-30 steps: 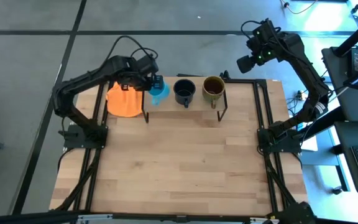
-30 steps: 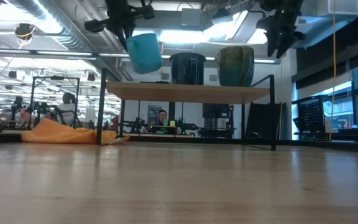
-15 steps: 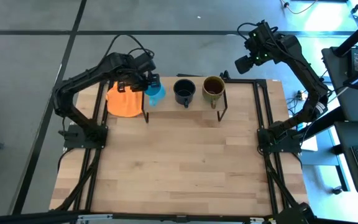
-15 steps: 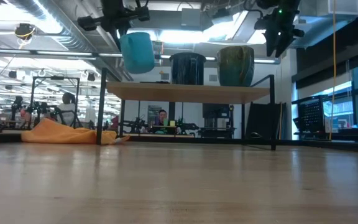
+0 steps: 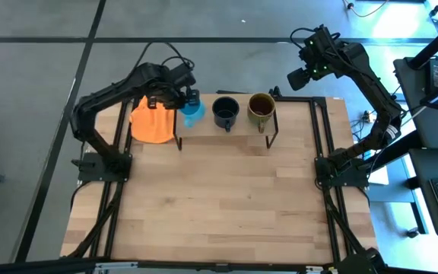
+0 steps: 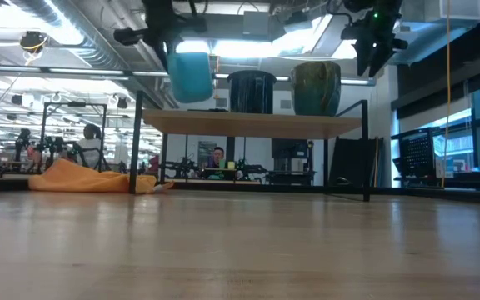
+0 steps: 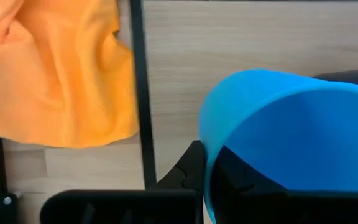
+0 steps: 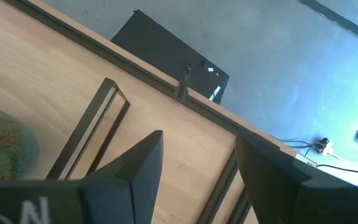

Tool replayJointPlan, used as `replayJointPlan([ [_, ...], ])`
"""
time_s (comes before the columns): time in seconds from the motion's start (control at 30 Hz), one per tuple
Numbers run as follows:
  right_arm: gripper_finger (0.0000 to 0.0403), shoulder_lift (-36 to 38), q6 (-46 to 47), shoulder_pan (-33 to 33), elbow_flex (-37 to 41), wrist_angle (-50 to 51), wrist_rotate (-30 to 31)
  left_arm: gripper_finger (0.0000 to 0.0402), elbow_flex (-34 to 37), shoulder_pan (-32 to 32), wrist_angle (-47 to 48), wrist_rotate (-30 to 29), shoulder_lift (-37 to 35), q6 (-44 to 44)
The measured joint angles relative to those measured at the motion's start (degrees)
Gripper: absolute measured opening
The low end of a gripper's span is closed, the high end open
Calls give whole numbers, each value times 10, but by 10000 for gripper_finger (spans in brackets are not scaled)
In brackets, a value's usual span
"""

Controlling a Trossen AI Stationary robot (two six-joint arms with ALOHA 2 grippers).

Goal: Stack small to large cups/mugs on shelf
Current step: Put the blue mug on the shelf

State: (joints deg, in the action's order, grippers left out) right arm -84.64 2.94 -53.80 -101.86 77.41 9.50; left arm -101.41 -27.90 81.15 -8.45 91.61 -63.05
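Observation:
My left gripper [image 5: 188, 100] is shut on the small light blue mug [image 6: 190, 77], held in the air over the left end of the shelf [image 6: 248, 123]. The mug also shows in the left wrist view [image 7: 291, 143]. The black mug [image 5: 225, 112] and the olive-brown mug [image 5: 261, 109] stand upright on their bases on the shelf's top board, the black one in the middle and the olive one at the right. My right gripper [image 8: 197, 168] is open and empty, high up behind the shelf's right end [image 5: 299, 76]. My left gripper holds the blue mug by its rim [image 7: 205, 134]: one finger is outside the wall [image 7: 191, 169] and one inside the mug [image 7: 235, 180]. The fingers come from above, slanting down. The mug hangs nearly upright, mouth up, clear of the shelf board.
An orange cloth [image 5: 150, 122] lies on the table just left of the shelf, and also shows in the low view [image 6: 90, 177]. The shelf's thin black legs [image 6: 137, 150] stand at its ends. The wide wooden tabletop [image 5: 226, 198] stretches in front of the shelf.
My left gripper has swung the blue mug a little toward the table's left edge and then back to the right. The mug now hangs slightly lower and more upright than before, still clear of the shelf.

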Motion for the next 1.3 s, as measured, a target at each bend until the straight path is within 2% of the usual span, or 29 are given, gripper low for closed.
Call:
replayJointPlan([
  [0.33,202,0,-1,0,0,0,0,3,0,-5,-5,15,20,22],
  [1.3,202,0,-19,0,0,-10,0,14,1,-10,-3,50,39,-9],
])
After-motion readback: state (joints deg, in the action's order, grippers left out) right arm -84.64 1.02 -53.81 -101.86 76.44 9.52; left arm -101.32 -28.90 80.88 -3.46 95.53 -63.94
